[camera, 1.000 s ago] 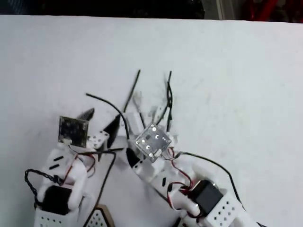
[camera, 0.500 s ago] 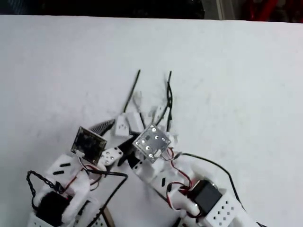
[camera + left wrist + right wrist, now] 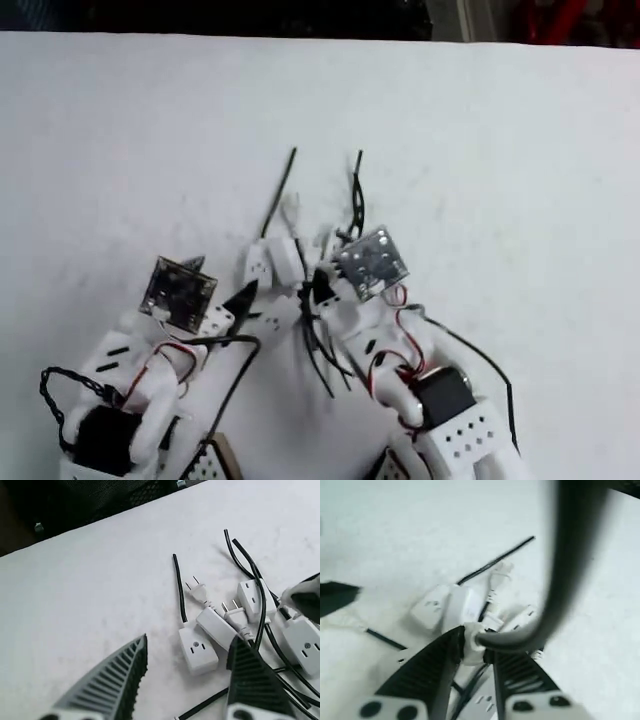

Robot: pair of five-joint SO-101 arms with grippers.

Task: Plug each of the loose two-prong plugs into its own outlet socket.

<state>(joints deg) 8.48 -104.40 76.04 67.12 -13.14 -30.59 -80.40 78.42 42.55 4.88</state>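
Hovering low over the near left of the white table [image 3: 520, 150], the left gripper [image 3: 190, 641] is spread wide, its two ribbed dark fingers [image 3: 117, 680] released and gripping no object. Between their tips in the left wrist view lies a white outlet socket [image 3: 198, 650], flat on the table with its slots up. A short black cord [image 3: 179, 587] runs away from it. Just beside that socket lies a white block [image 3: 217, 626], and touching the block is a two-prong plug [image 3: 233, 614] with its prongs bare. A loose plug [image 3: 199, 591] lies just beyond these, apart from every socket, with its prongs also showing. A far socket [image 3: 250, 596] lies near the two-prong plug, with black cords crossing beside it.

The right gripper [image 3: 475, 630] is clenched on a white cord end [image 3: 469, 647]. A thick black cord [image 3: 565, 555] sweeps up from this piece, close past the wrist camera. Whether the piece is a plug or a socket I cannot tell.

From above, this arm comes in from the near right. Its gripper sits at the near edge of the cluster [image 3: 285, 255] of plugs and sockets, close to the left arm's fingertip. In the left wrist view an edge socket [image 3: 304, 641] lies right under the right gripper's dark finger, and I cannot tell whether they touch
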